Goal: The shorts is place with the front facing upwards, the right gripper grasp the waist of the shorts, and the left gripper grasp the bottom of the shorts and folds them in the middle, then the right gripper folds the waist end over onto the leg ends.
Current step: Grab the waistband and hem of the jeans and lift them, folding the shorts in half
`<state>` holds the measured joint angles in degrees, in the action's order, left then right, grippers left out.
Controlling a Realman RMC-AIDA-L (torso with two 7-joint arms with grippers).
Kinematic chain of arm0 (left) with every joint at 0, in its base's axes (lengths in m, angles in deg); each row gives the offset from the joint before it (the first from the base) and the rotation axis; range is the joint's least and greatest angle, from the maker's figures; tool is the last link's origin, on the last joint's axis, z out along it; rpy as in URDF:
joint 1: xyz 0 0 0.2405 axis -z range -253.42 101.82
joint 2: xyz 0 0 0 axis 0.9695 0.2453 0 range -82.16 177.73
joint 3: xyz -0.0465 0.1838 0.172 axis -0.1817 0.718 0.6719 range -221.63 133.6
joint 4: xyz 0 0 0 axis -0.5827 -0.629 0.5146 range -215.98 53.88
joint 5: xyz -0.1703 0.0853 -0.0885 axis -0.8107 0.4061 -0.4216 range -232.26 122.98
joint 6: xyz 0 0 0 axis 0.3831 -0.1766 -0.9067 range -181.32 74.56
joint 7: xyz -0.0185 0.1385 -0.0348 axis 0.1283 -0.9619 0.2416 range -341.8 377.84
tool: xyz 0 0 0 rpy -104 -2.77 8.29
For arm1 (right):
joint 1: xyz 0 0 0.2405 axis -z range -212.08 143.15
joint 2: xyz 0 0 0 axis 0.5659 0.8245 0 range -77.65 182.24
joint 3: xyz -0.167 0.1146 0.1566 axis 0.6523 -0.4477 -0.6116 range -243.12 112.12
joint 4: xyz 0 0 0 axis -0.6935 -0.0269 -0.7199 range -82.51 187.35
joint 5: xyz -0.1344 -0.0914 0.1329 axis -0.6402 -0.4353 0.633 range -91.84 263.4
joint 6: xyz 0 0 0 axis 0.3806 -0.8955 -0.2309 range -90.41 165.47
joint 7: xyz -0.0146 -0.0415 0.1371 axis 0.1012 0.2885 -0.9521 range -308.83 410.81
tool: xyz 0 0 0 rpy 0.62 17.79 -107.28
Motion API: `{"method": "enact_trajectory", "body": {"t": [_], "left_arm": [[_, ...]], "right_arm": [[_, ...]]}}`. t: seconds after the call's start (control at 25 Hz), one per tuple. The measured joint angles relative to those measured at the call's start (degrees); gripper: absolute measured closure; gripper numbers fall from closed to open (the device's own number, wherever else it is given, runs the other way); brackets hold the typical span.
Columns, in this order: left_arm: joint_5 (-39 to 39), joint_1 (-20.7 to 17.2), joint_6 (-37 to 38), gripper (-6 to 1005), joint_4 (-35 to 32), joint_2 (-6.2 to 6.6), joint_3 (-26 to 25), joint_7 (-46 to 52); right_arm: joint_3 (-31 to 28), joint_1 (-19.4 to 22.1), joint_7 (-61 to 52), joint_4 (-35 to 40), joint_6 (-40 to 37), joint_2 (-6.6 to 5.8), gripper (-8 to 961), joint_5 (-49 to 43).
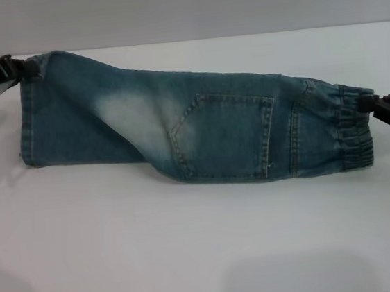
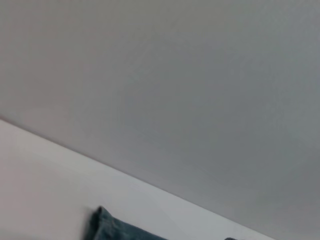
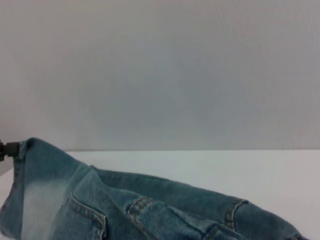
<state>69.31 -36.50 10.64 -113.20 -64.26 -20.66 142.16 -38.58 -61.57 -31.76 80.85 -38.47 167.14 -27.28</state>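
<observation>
The blue denim shorts (image 1: 200, 128) are folded lengthwise and stretched across the white table (image 1: 191, 244), a stitched pocket facing up. My left gripper (image 1: 30, 68) is shut on the far corner of the bottom hem (image 1: 24, 122) at the left. At the right, my right gripper (image 1: 372, 104) is shut on the elastic waist (image 1: 354, 129). The hem corner is raised, and the cloth sags toward the table between the two grips. In the right wrist view the shorts (image 3: 125, 205) run away to the left gripper (image 3: 7, 149). The left wrist view catches only a denim edge (image 2: 115, 230).
Bare white tabletop (image 1: 193, 258) lies in front of the shorts. A plain grey wall (image 1: 180, 8) rises behind the table's far edge. Nothing else stands on the table.
</observation>
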Motion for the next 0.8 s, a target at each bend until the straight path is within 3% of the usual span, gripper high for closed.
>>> {"method": "enact_trajectory", "body": {"t": [0.44, 0.8], "left_arm": [[0.3, 1.2, -6.6, 966, 0.0, -1.93, 0.6, -5.1], [0.4, 1.3, -14.5, 965, 0.1, -2.33, 10.7, -5.7]], "right_arm": [[-1.0, -0.1, 1.6, -0.5, 7.5, 2.52, 950, 4.4], [-1.2, -1.9, 1.7, -2.2, 13.7, 3.30, 927, 4.5]]}}
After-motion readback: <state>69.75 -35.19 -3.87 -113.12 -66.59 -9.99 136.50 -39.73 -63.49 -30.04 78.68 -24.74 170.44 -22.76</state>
